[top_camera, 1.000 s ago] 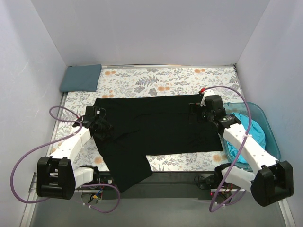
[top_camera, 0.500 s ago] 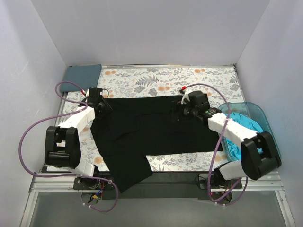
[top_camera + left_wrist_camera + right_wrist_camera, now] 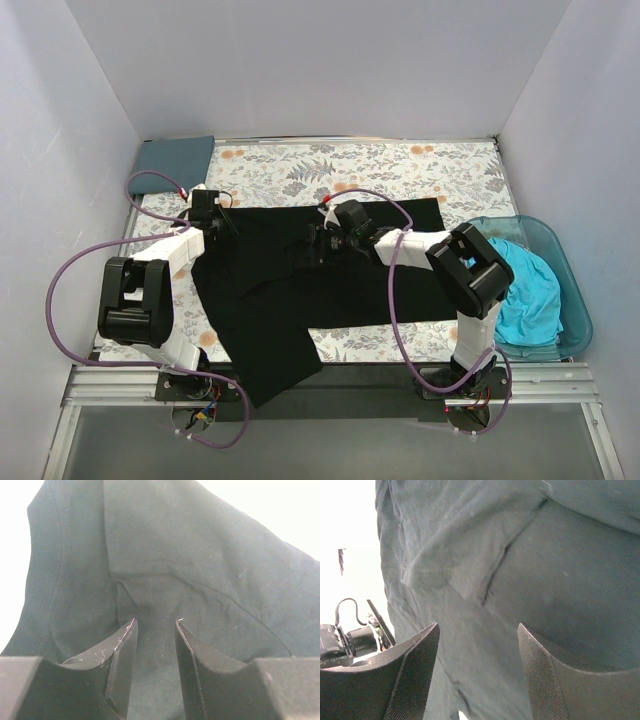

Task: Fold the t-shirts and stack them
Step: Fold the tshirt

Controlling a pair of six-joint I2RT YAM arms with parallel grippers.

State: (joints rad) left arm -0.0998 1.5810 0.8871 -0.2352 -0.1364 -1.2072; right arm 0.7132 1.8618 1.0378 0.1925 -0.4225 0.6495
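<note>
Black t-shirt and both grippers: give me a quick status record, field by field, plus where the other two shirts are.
black t-shirt: spread out unfolded on the floral table cloth, its near-left part hanging past the cloth's near edge
left gripper: at the shirt's far-left corner, fingers slightly apart, nothing pinched
right gripper: over the shirt's far middle, fingers wide apart, holding nothing
slate t-shirt: folded, far-left corner
turquoise t-shirt: bunched in the teal tub, right side
stack: not started
</note>
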